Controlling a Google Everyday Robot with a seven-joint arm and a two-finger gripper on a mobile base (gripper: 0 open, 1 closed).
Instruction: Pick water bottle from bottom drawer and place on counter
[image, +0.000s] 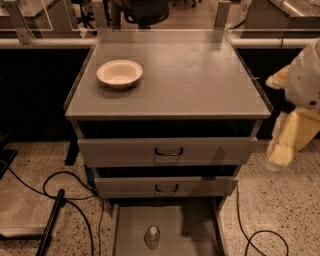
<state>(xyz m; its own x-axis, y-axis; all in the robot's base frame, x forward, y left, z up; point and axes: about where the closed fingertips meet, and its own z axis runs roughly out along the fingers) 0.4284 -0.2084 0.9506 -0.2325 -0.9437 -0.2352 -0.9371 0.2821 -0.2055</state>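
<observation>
Hanging beside the front-right corner of the counter (200, 75), my tool (285, 147); it is fully open. Bottle (152, 237) upright in the bottom drawer (192, 230), below the front edge; bowl (119, 73) on the counter's left side.

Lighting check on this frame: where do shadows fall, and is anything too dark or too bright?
Camera view: the counter is evenly lit, and the bowl casts a small shadow. The bottom drawer is dim, with a shadow over the right of its floor, yet the water bottle shows. The gripper, at the right edge above counter height, looks bright.
</observation>
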